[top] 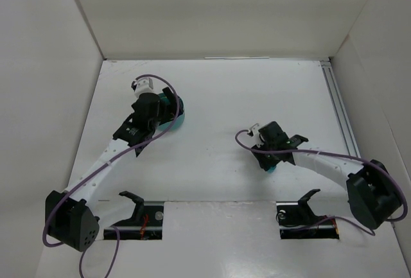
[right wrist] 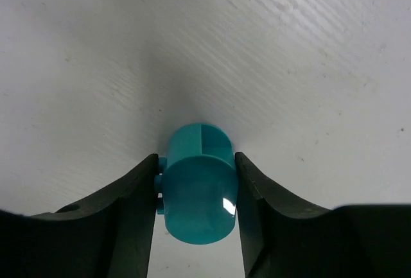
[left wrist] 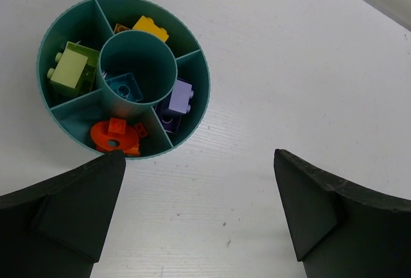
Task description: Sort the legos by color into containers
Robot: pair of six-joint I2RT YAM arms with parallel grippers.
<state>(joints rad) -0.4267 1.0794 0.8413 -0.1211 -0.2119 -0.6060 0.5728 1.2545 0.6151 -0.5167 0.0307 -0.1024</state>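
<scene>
The teal lego (right wrist: 198, 191) is a small, glossy, barrel-shaped piece with a notched end face and a stud on one side. It sits clamped between the two fingers of the right claw (right wrist: 195, 158), right of centre over the white tabletop (left wrist: 289, 66) and well apart from the dish; whether it touches the surface cannot be told. The round teal dish (left wrist: 76, 119) stands left of centre, with sorted pieces in its compartments: a yellow lego (left wrist: 151, 29), a lime-green lego (left wrist: 69, 71), a lilac lego (left wrist: 176, 98) and an orange lego (left wrist: 115, 135), each in a separate outer compartment. A second teal piece (left wrist: 125, 86) lies in the central ring. The left claw (left wrist: 198, 156) hangs released just beside the dish, fingers spread wide and empty.
</scene>
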